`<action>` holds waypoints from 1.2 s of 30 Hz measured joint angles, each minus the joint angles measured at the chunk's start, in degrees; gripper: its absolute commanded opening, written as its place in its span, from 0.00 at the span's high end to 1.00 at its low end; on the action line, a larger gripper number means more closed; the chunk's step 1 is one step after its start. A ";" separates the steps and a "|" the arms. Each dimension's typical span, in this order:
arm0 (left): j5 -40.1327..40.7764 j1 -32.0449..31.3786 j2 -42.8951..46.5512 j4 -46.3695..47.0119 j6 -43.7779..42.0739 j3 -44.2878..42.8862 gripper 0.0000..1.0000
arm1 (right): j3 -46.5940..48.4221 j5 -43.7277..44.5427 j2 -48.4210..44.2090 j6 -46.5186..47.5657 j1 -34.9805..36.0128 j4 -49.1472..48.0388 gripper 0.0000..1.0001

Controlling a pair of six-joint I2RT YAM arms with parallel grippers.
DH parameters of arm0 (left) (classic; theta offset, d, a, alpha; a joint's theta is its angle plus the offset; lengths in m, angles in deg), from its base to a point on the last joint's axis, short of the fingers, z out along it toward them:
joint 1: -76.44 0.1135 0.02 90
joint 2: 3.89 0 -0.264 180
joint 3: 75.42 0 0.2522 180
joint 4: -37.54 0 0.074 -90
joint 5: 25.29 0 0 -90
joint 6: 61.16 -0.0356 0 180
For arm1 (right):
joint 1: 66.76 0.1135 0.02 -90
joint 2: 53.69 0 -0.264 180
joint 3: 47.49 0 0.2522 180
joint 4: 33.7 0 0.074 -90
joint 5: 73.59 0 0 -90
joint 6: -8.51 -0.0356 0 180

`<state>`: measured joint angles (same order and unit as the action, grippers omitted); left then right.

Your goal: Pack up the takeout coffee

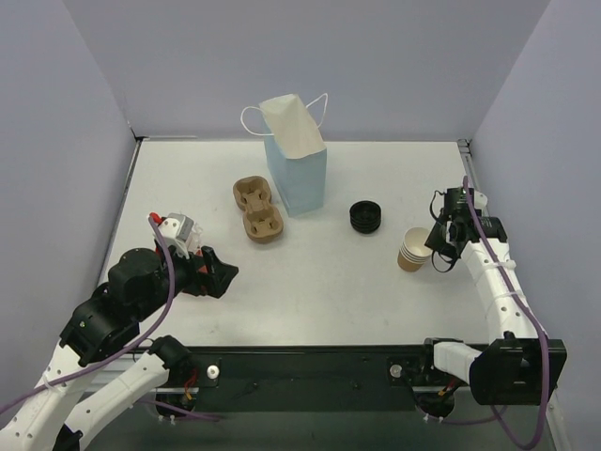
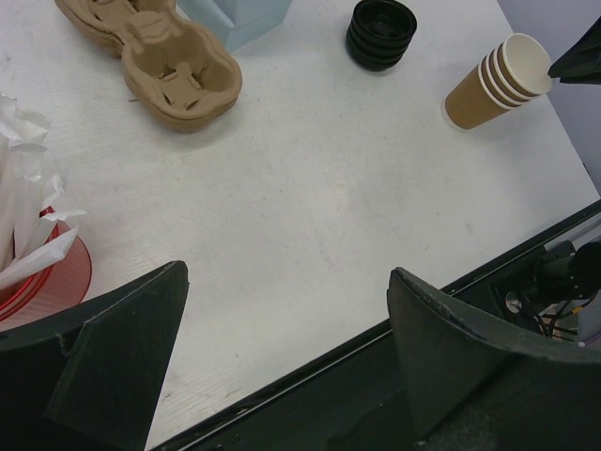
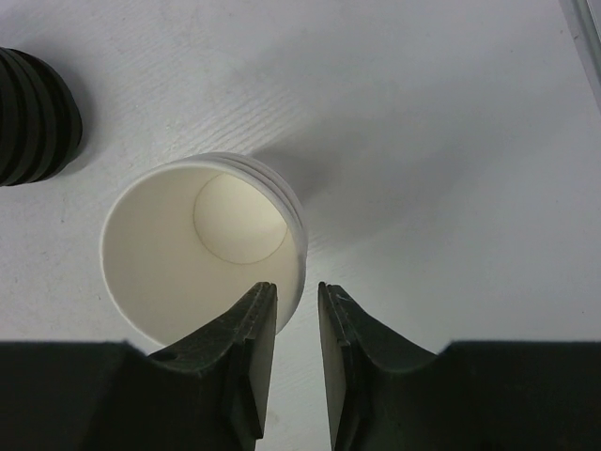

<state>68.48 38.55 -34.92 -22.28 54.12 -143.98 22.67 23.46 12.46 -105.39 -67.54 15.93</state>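
A stack of brown kraft cups (image 1: 413, 249) stands at the right of the table, without a lid; it also shows in the left wrist view (image 2: 498, 80) and, white inside, in the right wrist view (image 3: 202, 244). My right gripper (image 3: 298, 296) hangs just over the stack's near rim with its jaws a narrow gap apart, one finger over the inside and one outside; it holds nothing. A stack of black lids (image 1: 366, 216) lies left of the cups. A red cup (image 2: 56, 272) holding white paper-wrapped sticks stands by my left gripper (image 2: 286, 272), which is wide open and empty.
A tan two-hole pulp tray (image 1: 258, 209) lies mid-table. A light blue paper bag with white handles (image 1: 299, 164) stands upright behind it. The table's black front edge (image 2: 376, 329) runs under my left gripper. Grey walls close the sides and back.
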 measured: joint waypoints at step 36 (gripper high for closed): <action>0.00 0.00 0.04 0.00 0.00 1.01 0.03 | -2.54 0.22 1.66 -0.48 -0.39 -4.42 0.97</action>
<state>68.48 38.55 -34.87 -22.28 54.12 -142.98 20.13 23.68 14.12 -105.87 -67.93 11.52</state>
